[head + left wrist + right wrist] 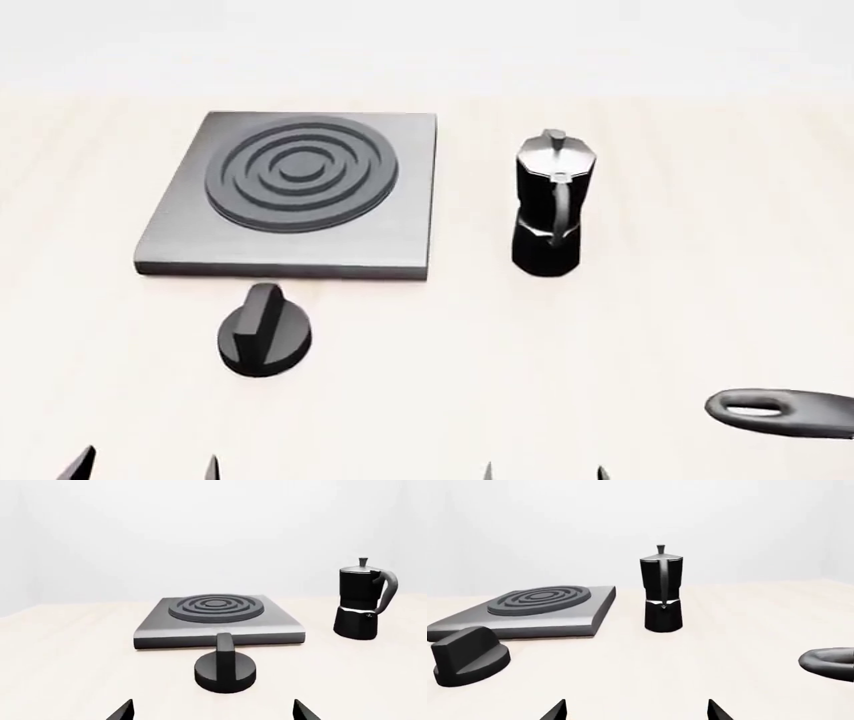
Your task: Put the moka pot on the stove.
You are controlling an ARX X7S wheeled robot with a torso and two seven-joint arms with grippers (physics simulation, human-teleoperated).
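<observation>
Ahead of the right gripper (637,711), jaws spread wide, moka pot (661,591) upright beside stove (534,611), left gripper (213,711) equally wide behind knob (225,669), pan handle (785,411) hidden from left wrist view

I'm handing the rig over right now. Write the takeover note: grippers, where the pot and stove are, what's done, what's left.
Left gripper: open, empty, low near the table edge, facing the black knob and the stove.
Right gripper: open, empty, facing the moka pot.
The moka pot stands upright on the table, just right of the stove, not touching it. The burner is bare.
A pan handle pokes in at the near right; keep clear of it.
Done: nothing yet; the pot is ungrasped.
Left: reach with the right arm (likely the closer one), grip the pot, lift it, set it on the burner rings, release.
</observation>
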